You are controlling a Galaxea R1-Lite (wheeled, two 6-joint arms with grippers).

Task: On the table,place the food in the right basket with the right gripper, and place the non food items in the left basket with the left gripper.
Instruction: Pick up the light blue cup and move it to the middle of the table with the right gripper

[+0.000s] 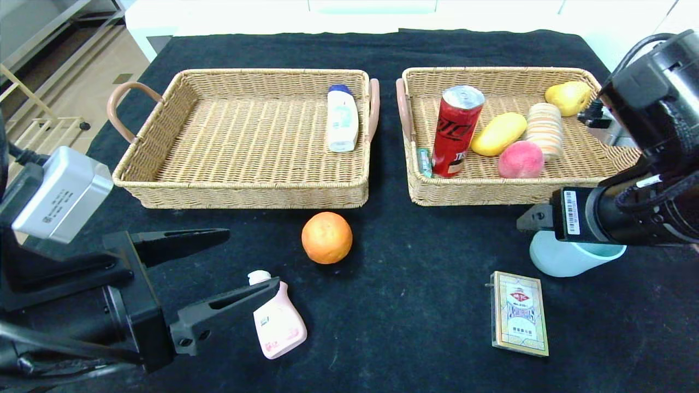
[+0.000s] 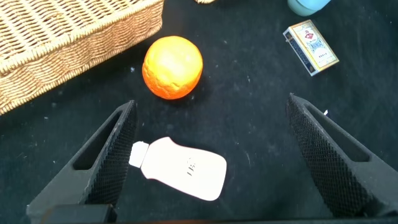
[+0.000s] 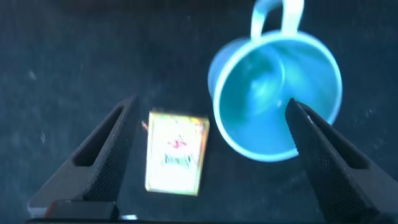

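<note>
two grippers are hanging released; the left gripper (image 1: 240, 265) is hovering lower left over the pink bottle (image 1: 277, 322) (non-food), which probably needs lowering, pinching, carrying to the left basket (image 1: 164, 174).

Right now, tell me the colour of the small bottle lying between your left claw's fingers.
Pale pink bottle with a white cap, clearest in the head view.

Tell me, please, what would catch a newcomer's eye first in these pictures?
Probably the tall red can standing upright in the right basket beside the fruit, and the bright orange alone on the black cloth in front of the left basket. Next, the open left gripper poised over the pink bottle, and the open right gripper above the blue cup and card box.
</note>
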